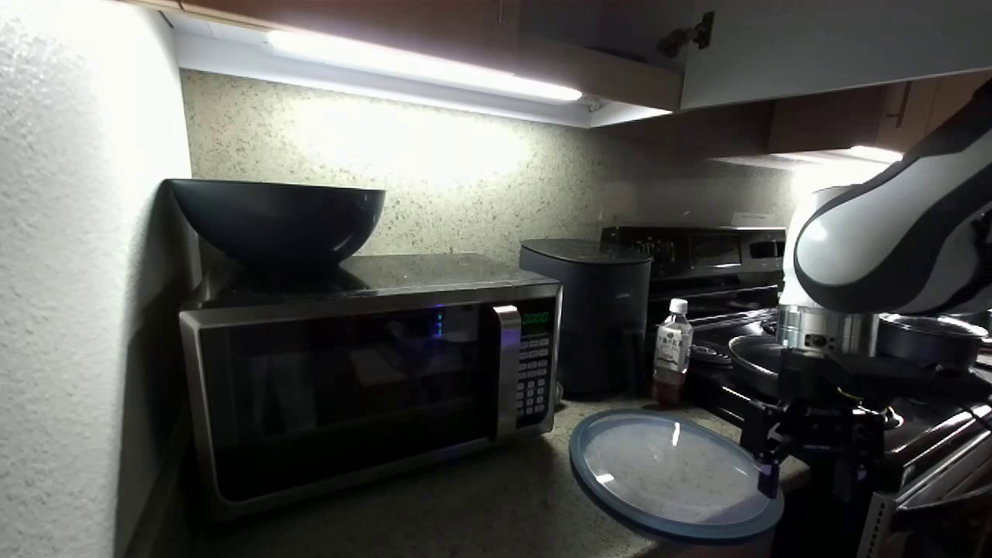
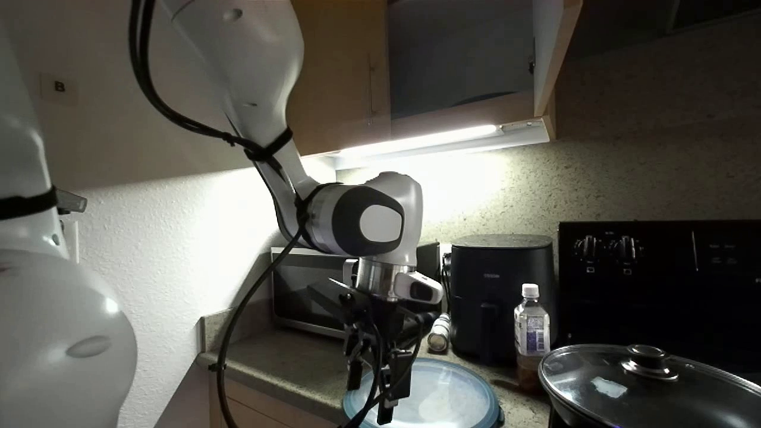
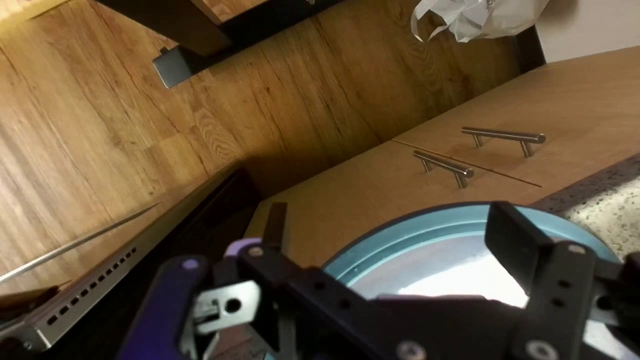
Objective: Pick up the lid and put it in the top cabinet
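Note:
The lid (image 1: 674, 473) is a large round translucent disc with a blue rim. It lies flat at the counter's front corner by the stove and also shows in an exterior view (image 2: 452, 392). My gripper (image 1: 806, 477) points down over the lid's edge on the stove side. In the wrist view the jaws (image 3: 395, 230) are wide apart with nothing held. One finger is over the lid (image 3: 425, 265), the other outside its rim; contact cannot be told. The top cabinet (image 2: 464, 116) has its door (image 2: 553, 59) swung open. A dark curved edge shows inside.
The microwave (image 1: 356, 387) carries a black bowl (image 1: 279, 221). A black air fryer (image 1: 593, 318) and a bottle (image 1: 672, 353) stand behind the lid. A pan with a knobbed glass lid (image 2: 594, 380) is on the stove. The open cabinet door overhangs the area.

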You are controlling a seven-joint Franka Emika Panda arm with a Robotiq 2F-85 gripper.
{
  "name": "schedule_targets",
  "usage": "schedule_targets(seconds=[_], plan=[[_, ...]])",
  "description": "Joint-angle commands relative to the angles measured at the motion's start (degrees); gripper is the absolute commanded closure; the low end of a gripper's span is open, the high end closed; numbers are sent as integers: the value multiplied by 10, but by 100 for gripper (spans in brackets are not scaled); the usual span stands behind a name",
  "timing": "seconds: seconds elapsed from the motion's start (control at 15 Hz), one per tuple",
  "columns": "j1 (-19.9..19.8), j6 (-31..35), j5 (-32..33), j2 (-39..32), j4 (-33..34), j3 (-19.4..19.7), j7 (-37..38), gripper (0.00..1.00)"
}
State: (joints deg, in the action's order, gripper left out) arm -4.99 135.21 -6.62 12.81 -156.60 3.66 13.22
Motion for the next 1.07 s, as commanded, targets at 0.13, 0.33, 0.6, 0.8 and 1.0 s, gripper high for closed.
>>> schedule_targets(seconds=[0.13,0.33,0.6,0.8,1.0], plan=[[-1,0,0,-36,17,-2,27,0],[-1,-1,1,-42,26,-2,33,0],[27,-6,-220,-77,36,27,-125,0],[20,4,-237,-105,42,19,-111,0],[17,-2,-227,-101,40,18,-112,0]])
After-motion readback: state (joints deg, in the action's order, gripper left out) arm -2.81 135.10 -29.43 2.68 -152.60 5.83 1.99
